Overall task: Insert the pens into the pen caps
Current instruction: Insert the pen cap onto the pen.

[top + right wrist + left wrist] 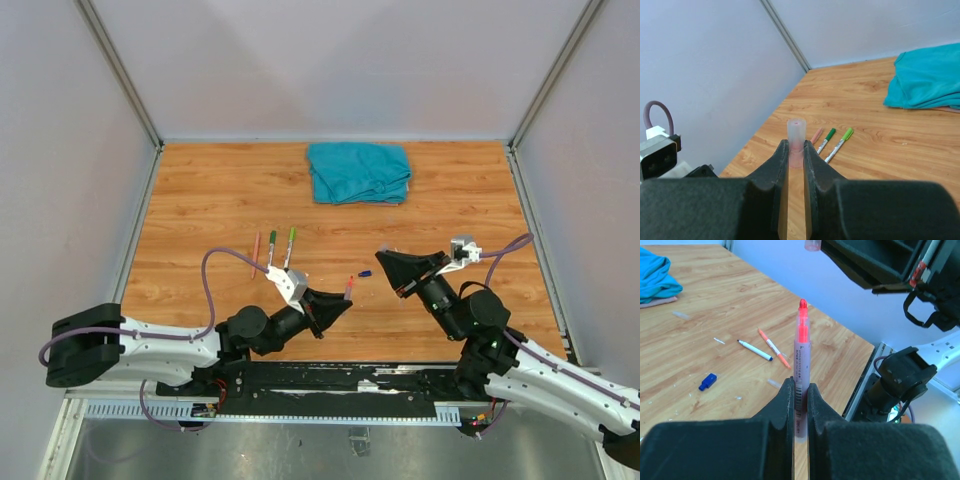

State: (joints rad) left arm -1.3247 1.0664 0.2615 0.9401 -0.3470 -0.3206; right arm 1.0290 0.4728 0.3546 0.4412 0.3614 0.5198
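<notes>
Grip: left claw (800, 392) clamped low on red pen (802, 352), tip pointing away toward right claw (796, 152), which is clamped on pale cap (796, 131), open end seemingly outward. Both held above the table (200, 200), claws facing, apart. From left wrist, cap sits beyond the tip, slightly right of the pen's long axis; judged: line up before pushing together

The red pen (802, 347) has its bottom end visible between the left gripper (800, 386) fingers. The top edge cuts off the pink cap (812, 244). The blue towel (927, 75) runs off the right wrist view's side.
</notes>
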